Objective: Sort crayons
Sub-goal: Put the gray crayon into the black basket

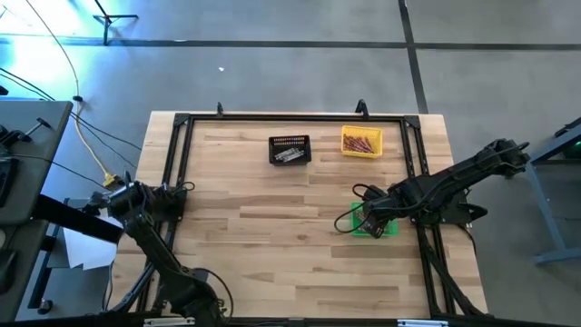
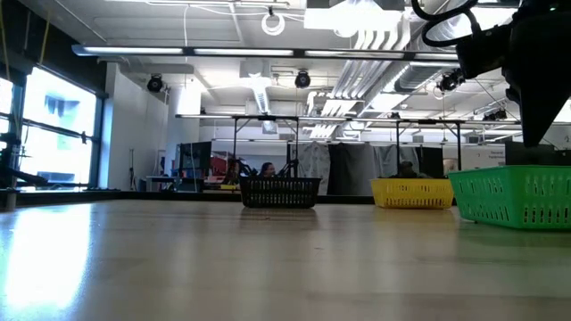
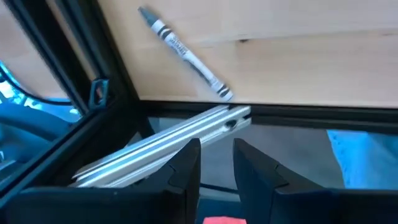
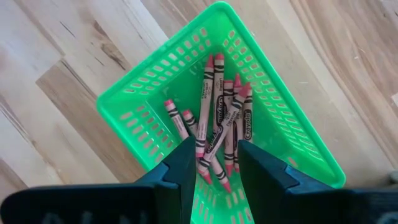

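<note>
My right gripper (image 4: 216, 146) hangs over the green bin (image 4: 155, 93), pointing down into it. Its fingers are a little apart and hold nothing. Several reddish-pink crayons (image 4: 217, 118) lie loose on the bin's floor. The green bin (image 1: 374, 224) stands at the table's right. My left gripper (image 3: 217, 146) moves over the table's front edge, empty, with a narrow gap between its fingers. A grey crayon (image 3: 183, 53) lies flat on the table in front of it, near the edge rail.
A black bin (image 1: 290, 150) with grey crayons and a yellow bin (image 1: 361, 143) with orange-brown crayons stand at the table's far side. A black frame rail (image 1: 177, 163) runs round the table. The wooden middle of the table (image 1: 272, 236) is bare.
</note>
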`<action>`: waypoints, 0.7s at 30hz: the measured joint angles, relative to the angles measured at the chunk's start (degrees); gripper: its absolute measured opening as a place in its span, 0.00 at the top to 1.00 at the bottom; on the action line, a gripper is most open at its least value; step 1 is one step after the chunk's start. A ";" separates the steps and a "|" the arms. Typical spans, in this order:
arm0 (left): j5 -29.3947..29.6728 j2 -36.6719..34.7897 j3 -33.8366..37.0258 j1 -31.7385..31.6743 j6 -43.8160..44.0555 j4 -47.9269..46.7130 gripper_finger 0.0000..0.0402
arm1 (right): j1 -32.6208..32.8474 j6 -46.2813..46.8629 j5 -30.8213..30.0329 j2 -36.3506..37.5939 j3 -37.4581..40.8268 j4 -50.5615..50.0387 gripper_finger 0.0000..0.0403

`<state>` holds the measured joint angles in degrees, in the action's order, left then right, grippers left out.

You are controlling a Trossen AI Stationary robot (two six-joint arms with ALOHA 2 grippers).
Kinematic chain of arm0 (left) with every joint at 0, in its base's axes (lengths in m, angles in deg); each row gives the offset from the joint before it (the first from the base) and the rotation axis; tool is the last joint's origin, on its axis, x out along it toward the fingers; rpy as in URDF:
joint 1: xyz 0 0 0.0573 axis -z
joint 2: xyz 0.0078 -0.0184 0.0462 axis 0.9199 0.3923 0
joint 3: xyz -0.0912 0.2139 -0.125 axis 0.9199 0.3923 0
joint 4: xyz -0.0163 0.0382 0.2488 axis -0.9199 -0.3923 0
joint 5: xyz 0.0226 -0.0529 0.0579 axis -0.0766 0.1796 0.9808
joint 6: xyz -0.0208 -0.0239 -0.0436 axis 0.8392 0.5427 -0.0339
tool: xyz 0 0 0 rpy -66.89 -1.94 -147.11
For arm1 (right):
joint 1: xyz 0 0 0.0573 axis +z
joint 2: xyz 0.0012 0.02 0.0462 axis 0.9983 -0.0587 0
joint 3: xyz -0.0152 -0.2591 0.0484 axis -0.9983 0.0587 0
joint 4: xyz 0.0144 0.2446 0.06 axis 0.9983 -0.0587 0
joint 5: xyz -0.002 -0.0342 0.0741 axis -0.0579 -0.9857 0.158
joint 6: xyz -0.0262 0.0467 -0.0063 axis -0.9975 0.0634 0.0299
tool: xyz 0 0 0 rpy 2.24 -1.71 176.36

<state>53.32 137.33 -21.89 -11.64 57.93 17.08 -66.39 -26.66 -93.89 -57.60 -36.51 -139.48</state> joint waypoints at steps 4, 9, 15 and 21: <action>-0.09 1.96 0.00 0.23 0.00 0.43 0.80 | 0.00 0.00 0.00 0.00 0.00 -0.06 0.74; -1.81 4.56 0.00 1.32 0.35 0.57 0.80 | 0.00 -0.01 0.01 0.00 0.00 -0.62 0.74; -0.79 5.09 0.36 1.32 0.44 0.14 0.80 | -1.38 -1.09 0.13 0.00 0.00 -1.71 0.74; -0.23 5.11 3.51 0.59 0.52 0.84 0.80 | -3.11 -4.12 0.14 0.00 0.00 -2.10 0.74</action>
<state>53.08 142.44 -18.37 -11.04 58.45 17.93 -69.50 -30.78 -93.76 -57.60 -36.51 -141.58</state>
